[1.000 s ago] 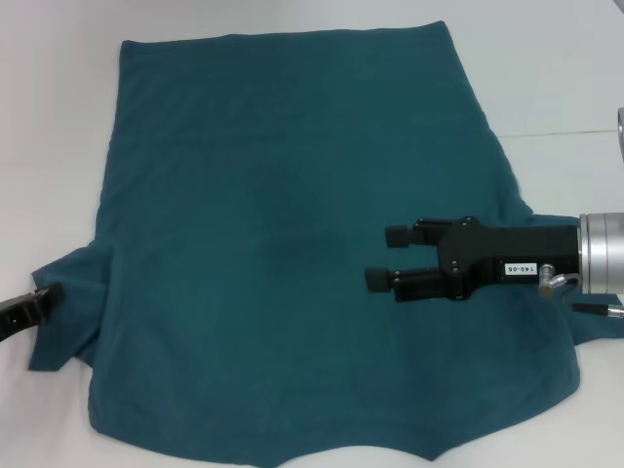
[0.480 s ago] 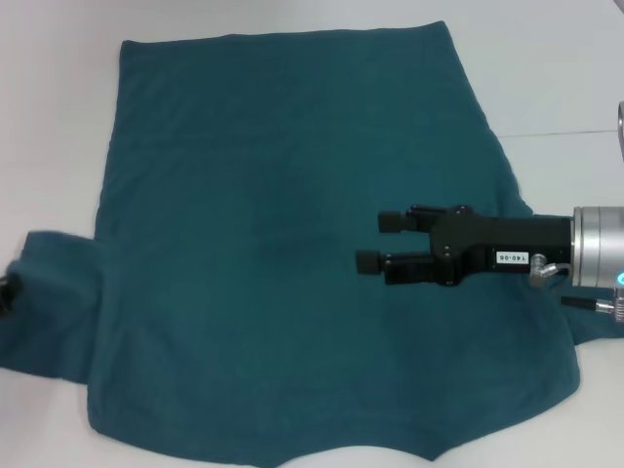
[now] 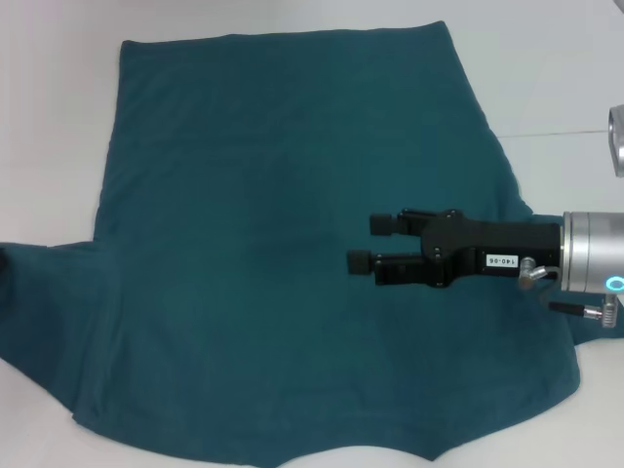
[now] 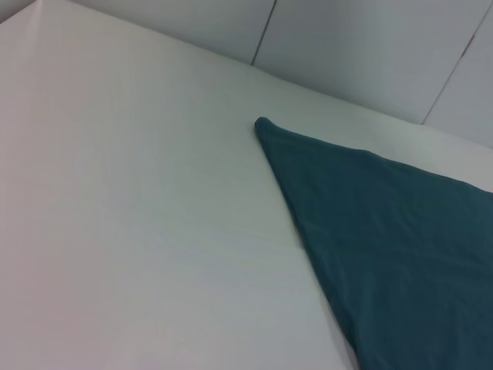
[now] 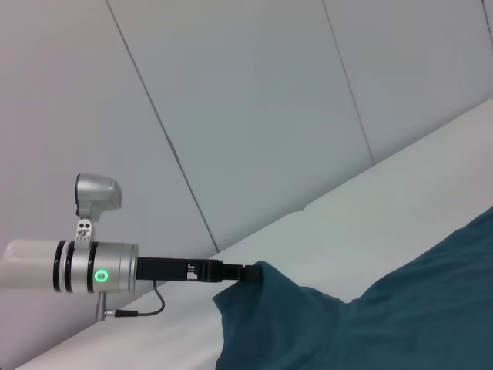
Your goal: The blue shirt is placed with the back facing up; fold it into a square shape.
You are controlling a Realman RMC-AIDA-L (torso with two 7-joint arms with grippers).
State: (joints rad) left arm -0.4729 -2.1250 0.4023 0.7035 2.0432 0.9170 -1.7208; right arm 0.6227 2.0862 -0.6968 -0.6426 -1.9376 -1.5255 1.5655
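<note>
A small white label on the right end effector (image 3: 373, 243) carries upside-down digits, too small to read.

A plain white table (image 3: 556, 68) filled the scene, a thin seam crossing its right side, while pale grey wall panels (image 5: 254, 108) stood behind.

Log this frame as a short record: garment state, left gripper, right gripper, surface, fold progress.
garment: blue shirt spread flat, plain side up, no lettering visible
left gripper: at the shirt's left sleeve, lifting a fold of it; grip not clearly seen
right gripper: over the shirt's middle right, fingers apart, empty
surface: white table
fold progress: body not yet folded; left sleeve pulled outward
</note>
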